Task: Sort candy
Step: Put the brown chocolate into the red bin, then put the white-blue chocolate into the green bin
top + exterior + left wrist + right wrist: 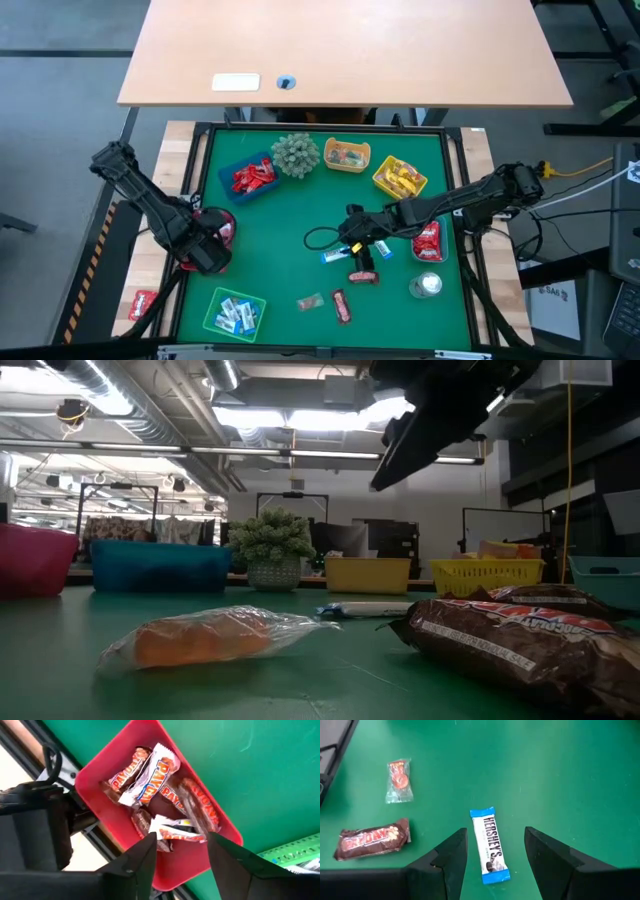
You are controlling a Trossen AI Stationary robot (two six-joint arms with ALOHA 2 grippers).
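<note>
Candy [340,305] lies scattered on the green mat [290,230], and more of it fills the coloured plastic trays. From above you see the left gripper [205,250] over the red tray [222,222] at the mat's left edge. The right gripper [352,240] hangs near the middle, just above a blue-white bar [335,256]. A spiky plant ball [296,153] stands between the blue tray [250,178] and a yellow tray [347,155].

At table height you see a clear crinkled wrapper with an orange sweet [200,640] and a glossy brown packet [520,645] on the smooth mat. Behind them there is a workshop room with ceiling pipes and lamps.

In the left wrist view, the left gripper's [180,857] jaws stand apart and hold nothing. Under them the rectangular red tray [100,767] holds shiny Payday packets [150,777].

In the right wrist view, the right gripper's [495,847] jaws stand wide on both sides of the flat Hershey's bar [490,845], and you cannot tell that they touch it. Nearby lie a brown bar [372,837] and a small clear packet [399,781].
</note>
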